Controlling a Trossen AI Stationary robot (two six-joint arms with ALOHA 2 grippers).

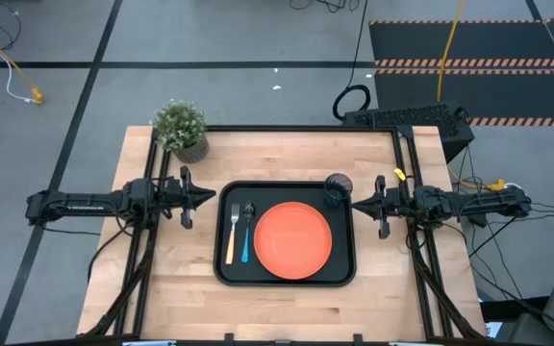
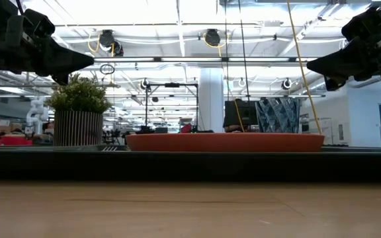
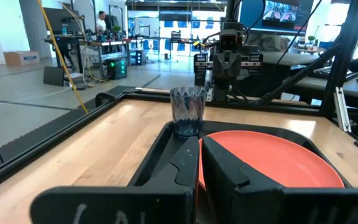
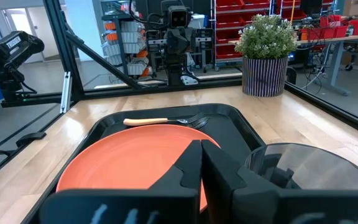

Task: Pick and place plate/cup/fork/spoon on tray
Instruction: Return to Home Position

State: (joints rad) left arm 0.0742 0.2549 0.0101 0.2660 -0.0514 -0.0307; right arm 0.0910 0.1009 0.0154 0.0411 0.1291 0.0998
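The black tray (image 1: 221, 274) lies in the middle of the table. On it rest the orange plate (image 1: 292, 240), the dark blue cup (image 1: 338, 188) upright in the far right corner, and the fork (image 1: 230, 234) and spoon (image 1: 247, 231) side by side along the left side. My left gripper (image 1: 214, 200) is shut and empty above the table just left of the tray. My right gripper (image 1: 356, 204) is shut and empty just right of the tray, near the cup. The cup also shows in the left wrist view (image 3: 188, 110), the plate in the right wrist view (image 4: 129, 158).
A grey pot with a green plant (image 1: 183, 128) stands at the table's far left corner. Black frame rails (image 1: 301, 129) run along the far edge and both sides. Bare wood lies at the near side of the tray.
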